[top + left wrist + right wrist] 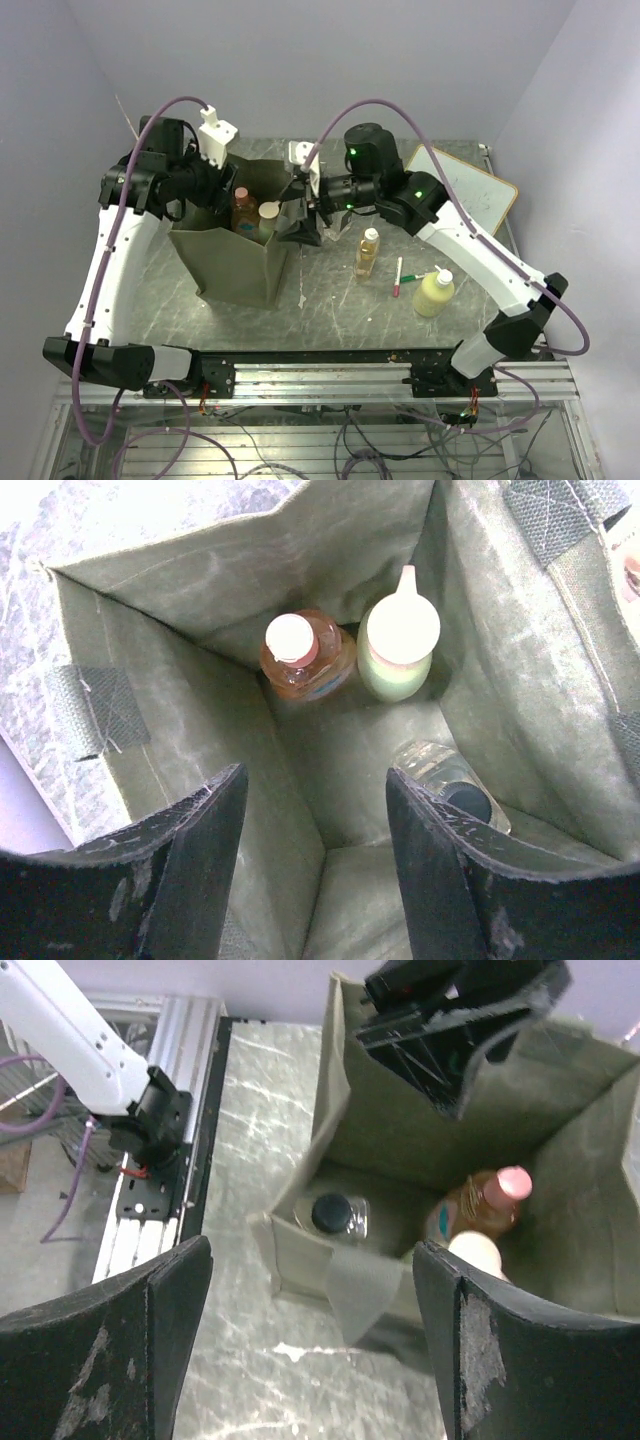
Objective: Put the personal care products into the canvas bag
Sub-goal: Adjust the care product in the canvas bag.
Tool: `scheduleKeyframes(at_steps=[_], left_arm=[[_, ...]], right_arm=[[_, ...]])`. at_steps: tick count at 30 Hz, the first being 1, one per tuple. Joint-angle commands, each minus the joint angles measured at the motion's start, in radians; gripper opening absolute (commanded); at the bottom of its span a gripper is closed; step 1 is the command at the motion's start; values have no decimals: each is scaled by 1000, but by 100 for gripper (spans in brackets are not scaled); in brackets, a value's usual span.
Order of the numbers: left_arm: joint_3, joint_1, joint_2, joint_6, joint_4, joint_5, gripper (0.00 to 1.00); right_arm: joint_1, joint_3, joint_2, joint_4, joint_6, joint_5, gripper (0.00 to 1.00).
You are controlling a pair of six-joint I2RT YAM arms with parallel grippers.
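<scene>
My left gripper (315, 780) hangs released and empty over the olive canvas bag (232, 268), centre-left. Inside, left to right: orange bottle (305, 660), pale green bottle (398, 645), clear dark-capped bottle (447, 778), which the top view hides. Only that view shows the amber bottle (368, 252) and yellow bottle (433, 292) outside, right of the bag. My right gripper (312, 1250) gapes empty too.

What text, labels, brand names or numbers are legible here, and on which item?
None can be read in any view.
On the orange bottle with a pinkish cap, inside the olive-green canvas bag: a teal label patch, too blurred to read.
On the amber bottle outside the bag: any print is too small to read.
On the white-faced wooden-framed whiteboard: no writing visible.
</scene>
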Motion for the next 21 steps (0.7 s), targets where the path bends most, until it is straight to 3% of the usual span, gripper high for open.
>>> scheduleKeyframes(at_steps=[1, 8, 14, 21], left_arm=[[51, 51, -8, -74, -67, 109, 66], [-33, 112, -43, -101, -71, 268, 61], [-100, 129, -68, -99, -61, 306, 60], [-144, 130, -101, -6, -127, 362, 56]], right_arm=[[66, 40, 60, 80, 58, 40, 80], [136, 46, 117, 94, 80, 88, 73], [168, 30, 153, 81, 82, 118, 66], [192, 17, 183, 62, 52, 122, 43]])
